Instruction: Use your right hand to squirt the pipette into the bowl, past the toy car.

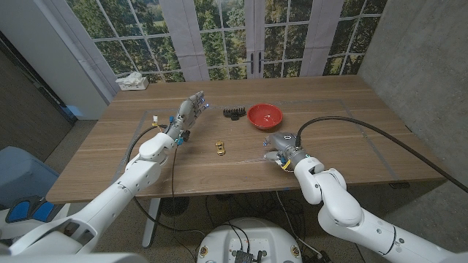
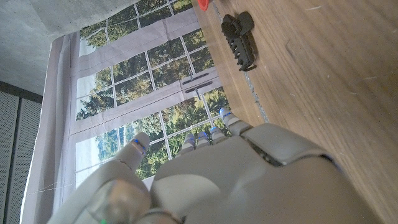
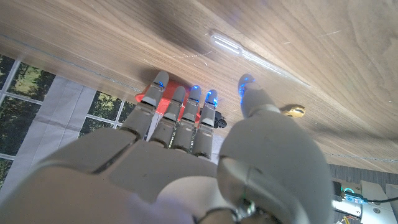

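A clear pipette (image 3: 229, 44) lies on the wooden table just beyond my right hand's fingertips (image 3: 196, 93). My right hand (image 1: 281, 150) hovers near the table's front, fingers and thumb apart, holding nothing. The red bowl (image 1: 265, 115) stands a short way behind it and shows past the fingers as the bowl (image 3: 149, 98) in the right wrist view. The small yellow toy car (image 1: 219, 147) sits to the left of my right hand; the car (image 3: 292, 111) also shows beside the thumb. My left hand (image 1: 189, 115) is raised over the table's left middle, fingers spread, empty.
A black hair clip (image 1: 234, 113) lies just left of the bowl, and the same clip (image 2: 239, 40) appears in the left wrist view. A tissue box (image 1: 132, 82) stands at the far left corner. A black cable runs to my right arm across the table's right side.
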Action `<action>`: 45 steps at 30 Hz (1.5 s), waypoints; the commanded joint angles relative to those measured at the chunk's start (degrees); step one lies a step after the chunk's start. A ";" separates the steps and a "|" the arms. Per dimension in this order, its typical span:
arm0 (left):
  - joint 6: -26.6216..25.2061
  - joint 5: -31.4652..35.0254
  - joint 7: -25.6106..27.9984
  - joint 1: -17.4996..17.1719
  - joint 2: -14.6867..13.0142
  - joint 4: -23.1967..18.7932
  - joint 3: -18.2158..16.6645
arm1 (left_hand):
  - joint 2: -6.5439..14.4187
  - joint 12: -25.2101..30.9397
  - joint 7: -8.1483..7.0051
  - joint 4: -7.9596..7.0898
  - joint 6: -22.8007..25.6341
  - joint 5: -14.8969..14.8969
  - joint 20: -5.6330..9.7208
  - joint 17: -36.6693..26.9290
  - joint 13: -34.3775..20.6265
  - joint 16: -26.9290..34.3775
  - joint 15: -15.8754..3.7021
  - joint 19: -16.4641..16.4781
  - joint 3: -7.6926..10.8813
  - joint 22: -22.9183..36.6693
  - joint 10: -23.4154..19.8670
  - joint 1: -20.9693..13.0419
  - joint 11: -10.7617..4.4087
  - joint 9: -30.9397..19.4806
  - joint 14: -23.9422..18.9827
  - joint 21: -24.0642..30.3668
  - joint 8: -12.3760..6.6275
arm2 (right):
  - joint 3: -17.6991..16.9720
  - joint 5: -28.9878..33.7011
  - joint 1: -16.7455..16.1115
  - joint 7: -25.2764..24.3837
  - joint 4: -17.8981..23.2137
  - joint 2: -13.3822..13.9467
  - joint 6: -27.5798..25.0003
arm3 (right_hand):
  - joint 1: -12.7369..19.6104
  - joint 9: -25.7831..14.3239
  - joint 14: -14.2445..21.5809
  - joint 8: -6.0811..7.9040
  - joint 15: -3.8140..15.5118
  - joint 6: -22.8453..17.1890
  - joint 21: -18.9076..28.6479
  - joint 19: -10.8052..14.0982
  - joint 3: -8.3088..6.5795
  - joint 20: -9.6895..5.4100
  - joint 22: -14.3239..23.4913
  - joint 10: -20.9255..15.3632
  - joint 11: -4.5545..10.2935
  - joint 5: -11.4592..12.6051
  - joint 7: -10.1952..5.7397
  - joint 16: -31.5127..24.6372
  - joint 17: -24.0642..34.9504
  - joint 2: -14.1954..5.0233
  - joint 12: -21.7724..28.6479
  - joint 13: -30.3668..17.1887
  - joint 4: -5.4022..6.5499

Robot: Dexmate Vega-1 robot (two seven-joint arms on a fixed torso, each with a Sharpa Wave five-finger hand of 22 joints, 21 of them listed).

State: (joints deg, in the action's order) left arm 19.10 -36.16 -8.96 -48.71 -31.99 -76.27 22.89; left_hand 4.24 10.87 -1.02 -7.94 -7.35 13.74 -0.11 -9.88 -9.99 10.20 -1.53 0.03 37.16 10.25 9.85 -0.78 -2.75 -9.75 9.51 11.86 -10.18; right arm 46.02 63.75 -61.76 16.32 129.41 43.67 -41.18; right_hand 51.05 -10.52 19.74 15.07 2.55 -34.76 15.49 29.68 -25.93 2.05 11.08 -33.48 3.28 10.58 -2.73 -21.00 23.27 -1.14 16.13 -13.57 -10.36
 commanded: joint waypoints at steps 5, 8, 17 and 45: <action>-0.78 0.02 0.01 -0.45 -0.67 -1.04 0.08 | 3.33 0.39 -0.13 0.22 0.21 0.30 -0.35 -0.13 -0.23 0.21 0.12 0.11 0.00 0.09 0.66 -0.25 0.12 -0.07 0.13 -0.02 -0.25 | -0.45 4.36 -2.17 -1.73 -2.59 -2.01 2.69 | 2.07 -0.19 0.41 0.41 4.40 -1.35 0.35 0.32 -0.21 -0.47 0.15 -1.39 -0.24 -0.23 -0.14 -0.82 0.40 -0.12 0.43 -0.42 -0.17; -0.81 0.12 0.12 -0.56 -0.81 -1.28 0.05 | 3.33 0.39 -0.13 0.20 0.19 0.30 -0.35 -0.14 -0.23 0.20 0.10 0.12 -0.03 0.09 0.65 -0.23 0.12 -0.07 0.13 -0.03 -0.24 | -0.54 4.71 -2.56 -2.21 -3.15 -2.33 3.09 | 2.69 -0.19 0.73 0.43 4.72 -1.64 0.45 0.52 -0.18 -0.49 0.16 -1.70 -0.24 -0.27 -0.13 -1.04 0.48 -0.04 0.52 -0.50 -0.23; -1.35 0.30 0.34 -0.70 -1.22 -2.04 0.10 | 3.33 0.36 -0.14 0.17 0.20 0.31 -0.44 -0.14 -0.23 0.19 0.05 0.15 -0.09 0.09 0.64 -0.20 0.09 -0.08 0.11 -0.03 -0.22 | -0.47 5.65 -2.93 -2.79 -4.89 -3.14 4.30 | 4.56 -0.20 1.23 0.39 4.99 -2.26 0.63 0.82 -0.24 -0.75 0.19 -2.29 -0.07 -0.27 -0.28 -1.54 0.79 -0.27 0.66 -0.72 -0.19; -2.56 1.17 1.79 -1.55 -2.19 -5.20 0.27 | 3.36 0.28 -0.22 0.17 0.05 0.35 -0.49 -0.13 -0.24 0.15 0.04 0.24 -0.21 0.09 0.71 -0.19 -0.02 -0.08 0.09 -0.06 -0.13 | 1.38 14.33 -2.84 -1.25 -10.83 -6.20 0.35 | 8.03 -0.24 2.74 0.97 6.39 -6.14 1.53 2.15 0.61 -1.70 0.34 -4.55 0.71 -0.02 -1.21 -3.51 2.22 -1.47 1.07 -0.98 0.23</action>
State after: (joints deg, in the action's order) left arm 16.73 -35.30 -7.74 -49.75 -33.84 -80.21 23.15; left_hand 4.24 10.87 -1.02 -7.79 -7.36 13.74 -0.10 -9.88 -9.99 10.20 -1.53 0.03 37.00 10.25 9.85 -0.78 -2.76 -9.74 9.51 11.86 -10.19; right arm 45.76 72.10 -65.50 11.53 121.35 39.13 -37.68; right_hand 59.20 -10.52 21.93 15.74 2.46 -40.23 16.59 31.41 -25.67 0.31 11.35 -37.47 4.00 10.38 -4.11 -24.17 25.19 -2.06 17.02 -14.25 -10.09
